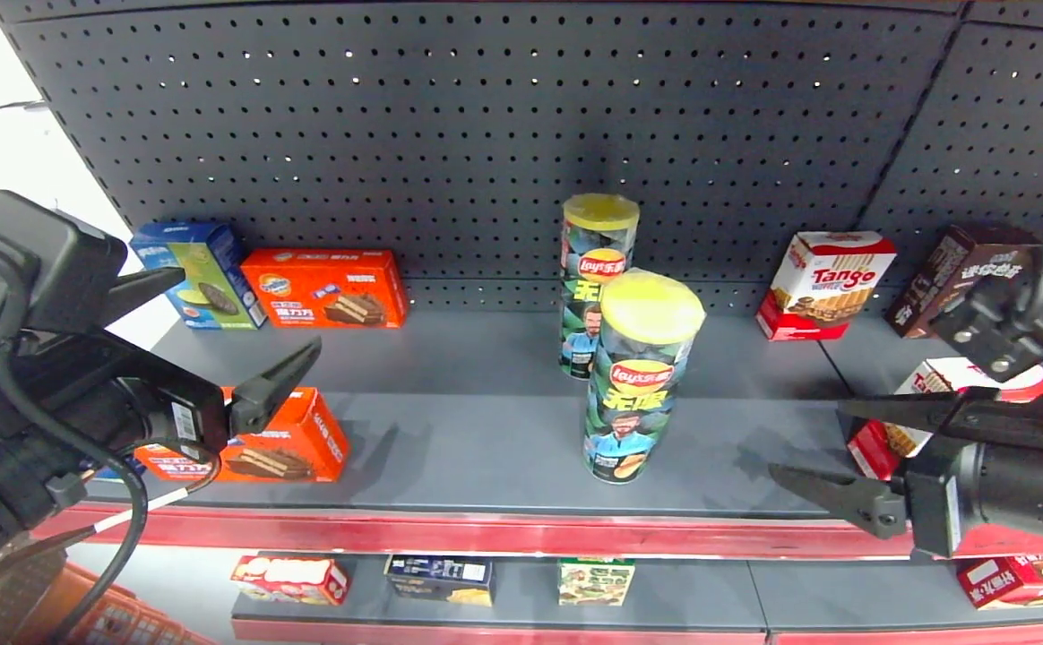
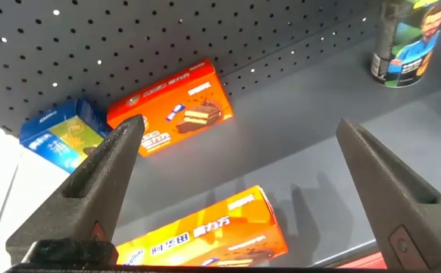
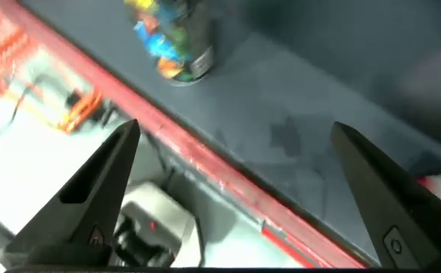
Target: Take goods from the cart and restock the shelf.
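Two chip cans with yellow lids stand mid-shelf: the front can [image 1: 642, 376] near the red edge, the rear can [image 1: 598, 269] by the pegboard. My left gripper [image 1: 250, 309] hangs open and empty at the shelf's left end, just above the front orange box [image 1: 284, 443]. In the left wrist view that gripper [image 2: 241, 125] spans the front orange box [image 2: 213, 235] and a rear orange box [image 2: 171, 102]. My right gripper [image 1: 806, 441] is open and empty at the shelf's front right, to the right of the front can. From the right wrist, the gripper [image 3: 236, 127] faces the front can [image 3: 179, 38].
A blue box [image 1: 199, 273] and an orange box [image 1: 324, 287] stand at the back left. A red-white wafer box [image 1: 822, 287], a brown box [image 1: 961, 278] and another box [image 1: 925, 394] stand at the right. The lower shelf [image 1: 521, 609] holds small boxes. An orange basket [image 1: 118, 618] sits bottom left.
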Available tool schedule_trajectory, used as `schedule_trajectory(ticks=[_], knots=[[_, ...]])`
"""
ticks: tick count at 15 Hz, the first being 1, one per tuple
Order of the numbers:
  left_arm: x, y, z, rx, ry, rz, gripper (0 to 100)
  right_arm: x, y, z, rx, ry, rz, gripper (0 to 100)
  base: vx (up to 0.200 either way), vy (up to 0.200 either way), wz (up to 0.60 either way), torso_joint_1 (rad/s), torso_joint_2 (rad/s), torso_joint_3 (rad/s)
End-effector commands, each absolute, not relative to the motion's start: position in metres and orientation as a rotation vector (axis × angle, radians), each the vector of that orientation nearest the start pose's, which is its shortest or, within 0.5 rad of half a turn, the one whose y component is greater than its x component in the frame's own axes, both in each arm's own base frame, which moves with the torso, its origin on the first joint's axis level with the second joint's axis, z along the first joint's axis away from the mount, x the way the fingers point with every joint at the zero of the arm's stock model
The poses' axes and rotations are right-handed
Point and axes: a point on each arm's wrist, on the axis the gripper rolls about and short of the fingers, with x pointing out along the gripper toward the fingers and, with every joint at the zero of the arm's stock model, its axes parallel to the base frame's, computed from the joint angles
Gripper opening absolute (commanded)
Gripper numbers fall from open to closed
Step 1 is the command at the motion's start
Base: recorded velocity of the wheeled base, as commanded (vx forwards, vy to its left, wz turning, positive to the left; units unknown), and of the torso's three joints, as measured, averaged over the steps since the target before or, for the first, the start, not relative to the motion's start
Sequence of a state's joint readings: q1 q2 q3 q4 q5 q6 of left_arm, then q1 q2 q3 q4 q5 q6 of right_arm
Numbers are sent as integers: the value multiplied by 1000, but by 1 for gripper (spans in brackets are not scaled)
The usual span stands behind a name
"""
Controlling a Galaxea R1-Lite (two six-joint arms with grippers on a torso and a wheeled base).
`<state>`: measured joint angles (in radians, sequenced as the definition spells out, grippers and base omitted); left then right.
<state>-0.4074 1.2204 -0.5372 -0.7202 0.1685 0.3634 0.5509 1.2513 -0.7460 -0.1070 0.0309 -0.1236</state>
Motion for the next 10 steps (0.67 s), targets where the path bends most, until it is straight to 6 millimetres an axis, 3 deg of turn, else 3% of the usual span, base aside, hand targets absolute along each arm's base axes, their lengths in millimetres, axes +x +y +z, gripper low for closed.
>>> schedule_trajectory(ticks=[1,10], knots=[[170,-69,233,353,-72,-230,100,172,112,215,-247,413,615,100,0,0,0,0,0,0],[171,-70,235,350,-82,-231,100,236,149,207,-287,470,504,100,0,0,0,0,0,0]])
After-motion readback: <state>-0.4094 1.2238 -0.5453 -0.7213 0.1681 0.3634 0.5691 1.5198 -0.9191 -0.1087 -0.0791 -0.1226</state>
